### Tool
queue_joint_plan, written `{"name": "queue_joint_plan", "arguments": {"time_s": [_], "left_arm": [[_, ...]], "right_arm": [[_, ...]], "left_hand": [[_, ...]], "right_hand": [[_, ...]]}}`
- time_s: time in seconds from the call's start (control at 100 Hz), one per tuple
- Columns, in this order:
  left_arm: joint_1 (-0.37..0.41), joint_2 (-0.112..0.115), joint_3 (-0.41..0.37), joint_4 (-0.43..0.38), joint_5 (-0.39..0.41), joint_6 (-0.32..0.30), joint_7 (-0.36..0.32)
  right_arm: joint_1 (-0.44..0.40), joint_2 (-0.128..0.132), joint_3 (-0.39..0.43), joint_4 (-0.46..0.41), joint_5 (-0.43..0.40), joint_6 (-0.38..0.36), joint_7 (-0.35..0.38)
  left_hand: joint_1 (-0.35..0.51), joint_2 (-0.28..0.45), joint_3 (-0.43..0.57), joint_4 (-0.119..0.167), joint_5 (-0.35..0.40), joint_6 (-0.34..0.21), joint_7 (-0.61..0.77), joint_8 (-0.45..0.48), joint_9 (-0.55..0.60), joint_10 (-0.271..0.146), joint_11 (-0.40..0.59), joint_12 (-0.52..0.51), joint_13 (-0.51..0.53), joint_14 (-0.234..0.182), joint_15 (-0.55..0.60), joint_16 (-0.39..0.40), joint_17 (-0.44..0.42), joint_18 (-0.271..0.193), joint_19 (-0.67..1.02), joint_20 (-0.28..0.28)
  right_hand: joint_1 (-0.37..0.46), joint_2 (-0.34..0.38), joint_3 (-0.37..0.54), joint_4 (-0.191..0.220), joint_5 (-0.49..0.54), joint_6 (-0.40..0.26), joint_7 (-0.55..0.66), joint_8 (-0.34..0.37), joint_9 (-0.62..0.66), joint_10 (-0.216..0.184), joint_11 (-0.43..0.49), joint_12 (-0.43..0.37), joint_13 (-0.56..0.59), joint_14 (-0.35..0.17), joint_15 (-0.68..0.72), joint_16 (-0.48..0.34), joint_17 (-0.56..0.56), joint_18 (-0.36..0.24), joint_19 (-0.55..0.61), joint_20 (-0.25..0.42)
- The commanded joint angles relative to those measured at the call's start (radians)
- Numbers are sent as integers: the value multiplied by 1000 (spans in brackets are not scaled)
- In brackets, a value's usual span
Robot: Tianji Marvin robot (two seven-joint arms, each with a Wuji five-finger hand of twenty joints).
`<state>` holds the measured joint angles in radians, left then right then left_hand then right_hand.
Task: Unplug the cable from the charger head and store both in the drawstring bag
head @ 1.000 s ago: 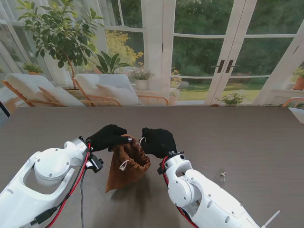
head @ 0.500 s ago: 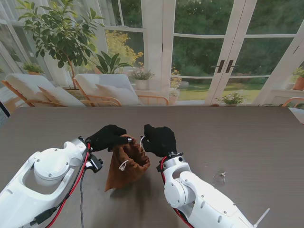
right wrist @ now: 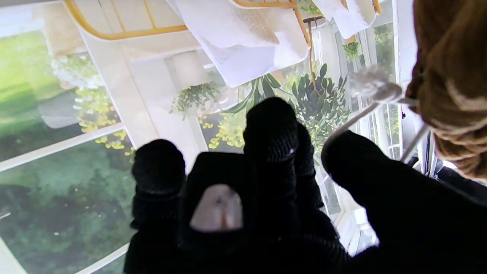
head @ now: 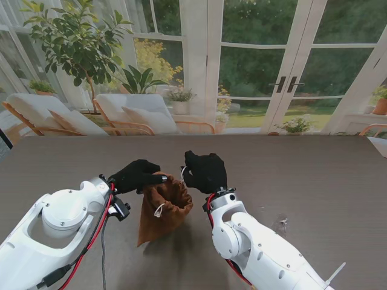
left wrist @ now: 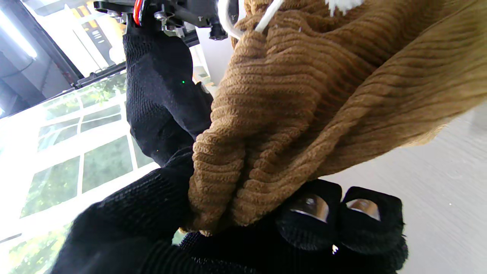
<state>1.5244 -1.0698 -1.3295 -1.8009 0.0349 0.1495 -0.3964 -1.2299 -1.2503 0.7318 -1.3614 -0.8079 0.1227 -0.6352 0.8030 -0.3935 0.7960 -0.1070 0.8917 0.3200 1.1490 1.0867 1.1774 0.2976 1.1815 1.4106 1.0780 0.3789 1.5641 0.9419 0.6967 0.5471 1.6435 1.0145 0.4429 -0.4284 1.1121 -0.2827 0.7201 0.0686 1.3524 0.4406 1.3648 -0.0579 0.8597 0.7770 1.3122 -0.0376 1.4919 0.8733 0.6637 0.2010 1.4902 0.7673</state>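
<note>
Over the near middle of the surface (head: 314, 175), between the two arms, the brown corduroy drawstring bag (head: 162, 205) hangs with its gathered mouth lifted and its bottom clear of the wood grain. The left hand (head: 138, 174) pinches a fold of the bag's rim, thumb and fingers pressed together on the ribbed cloth, as the left wrist view shows closely. The right hand (head: 205, 171) sits just beside the mouth on the other side, fingers curled, and in the right wrist view the white drawstring (right wrist: 365, 114) runs from the bag to the thumb; it looks pinched there, though the contact itself is partly hidden. Neither the cable nor the charger head is visible; they may already be inside, which I cannot confirm. The step in hand seems to be cinching the bag: it would go best with the left hand anchoring the rim firmly while the right draws the cord straight away from the mouth, steadily, so the channel gathers evenly and the bag does not tip or slide. No brand, label or legible writing shows on the bag, the gloves or the arms.
</note>
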Motion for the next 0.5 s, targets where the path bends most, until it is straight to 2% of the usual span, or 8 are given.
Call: {"name": "queue_joint_plan", "arguments": {"time_s": [0.0,0.26,0.36,0.49], "left_arm": [[6,-1,-5,-11,0,7,-19],[11,-3,-7,-16,0,15,-10],[12,-5,-6,-17,1,19,-2],[16,-12,-6,-17,-2,24,26]], "right_arm": [[7,4,6,-9,-7,0,8],[7,6,16,-12,-38,27,-27],[7,10,19,-20,-58,28,-37],[7,15,25,-30,-82,24,-55]], "left_hand": [[55,37,-2,13,10,46,24,3,-21,-15,-3,14,-5,-12,59,11,-23,-22,8,30],[64,39,-12,6,3,46,14,-5,-29,-12,-18,9,-16,-3,43,8,-32,-20,1,31],[87,42,-39,-5,-13,46,0,-18,-43,-7,-44,-1,-36,11,12,9,-49,-16,-14,35],[140,48,-102,-27,-38,46,-46,-61,-71,12,-112,-29,-79,50,-68,16,-94,-12,-57,49]], "right_hand": [[8,34,-1,-28,-36,43,61,37,82,15,22,-5,11,-135,40,20,442,-28,56,-37],[15,46,-3,-18,-69,88,109,55,83,11,20,-8,11,-143,44,20,447,-27,71,-39],[14,48,-4,-14,-81,93,126,60,82,7,19,-10,11,-147,40,19,447,-29,71,-42],[10,48,-1,-10,-90,93,140,65,82,7,20,-9,11,-149,36,16,446,-33,69,-47]]}}
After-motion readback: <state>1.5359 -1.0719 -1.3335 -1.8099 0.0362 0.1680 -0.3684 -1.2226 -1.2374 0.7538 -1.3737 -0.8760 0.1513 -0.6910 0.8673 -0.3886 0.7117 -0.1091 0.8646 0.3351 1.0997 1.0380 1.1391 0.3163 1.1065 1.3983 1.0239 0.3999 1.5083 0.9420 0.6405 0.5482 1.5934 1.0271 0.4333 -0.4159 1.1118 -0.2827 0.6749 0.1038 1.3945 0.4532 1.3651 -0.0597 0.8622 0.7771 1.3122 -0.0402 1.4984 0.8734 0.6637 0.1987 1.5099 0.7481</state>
